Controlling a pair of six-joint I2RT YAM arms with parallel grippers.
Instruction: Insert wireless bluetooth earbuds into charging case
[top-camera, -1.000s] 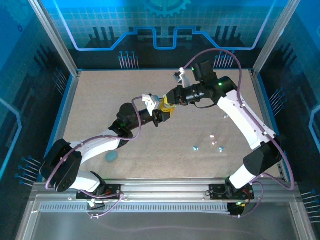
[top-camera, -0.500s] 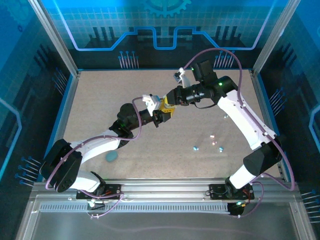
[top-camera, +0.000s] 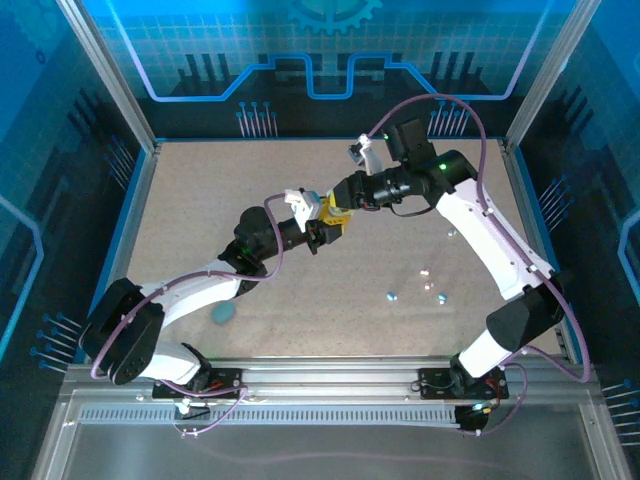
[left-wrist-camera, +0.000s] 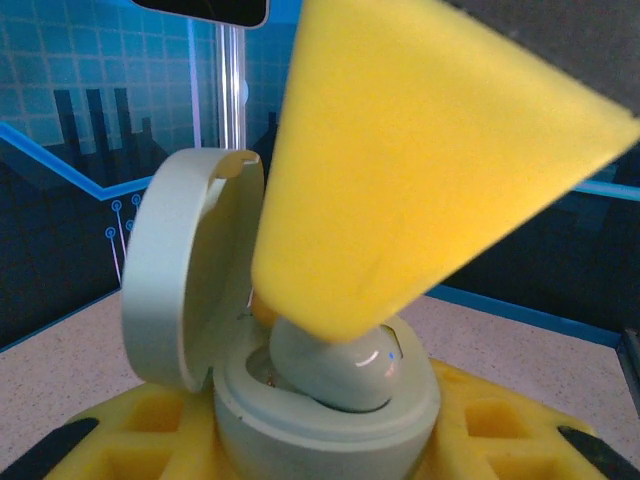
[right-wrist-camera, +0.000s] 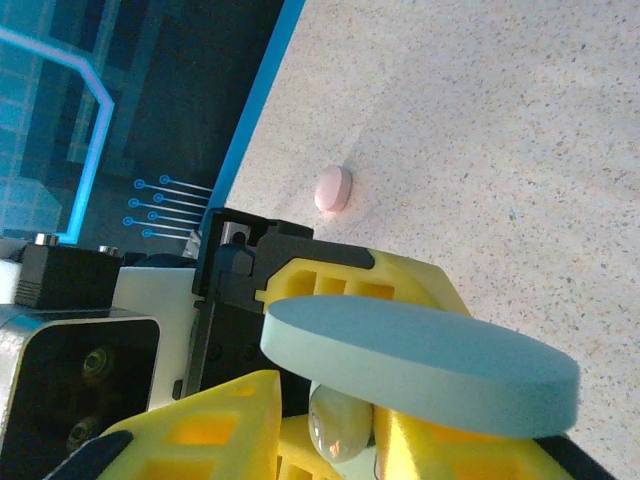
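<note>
Two arms are seen meeting over the middle of the worktop (top-camera: 200, 200). One case (left-wrist-camera: 330, 430) is grasped at its base by the left hand (top-camera: 328, 228), with a yellow finger (left-wrist-camera: 140, 445) pressed against each side. Its lid (left-wrist-camera: 190, 270) is swung open and stands upright.

One whitish earbud (left-wrist-camera: 340, 365) is lodged in the well of the case and stands proud of the rim. The right hand (top-camera: 340, 207) is set just beside the left hand, over the open case. One of its yellow fingers (left-wrist-camera: 420, 170) is laid on top of the earbud. In the right wrist view the earbud is seen under the lid, between yellow fingers. Whether it is gripped or released by the right hand cannot be told.

A second case (top-camera: 222, 313), teal, is seen lying alone toward the near-left corner, just beside the left arm. Four loose earbuds are scattered toward the near-right corner, well apart from the hands: two bluish and two pinkish (top-camera: 425, 271).

One pink piece (right-wrist-camera: 333, 188), pebble-shaped, is seen lying near a blue-bordered edge of the worktop. Whether it is a case or an earbud cannot be told.
</note>
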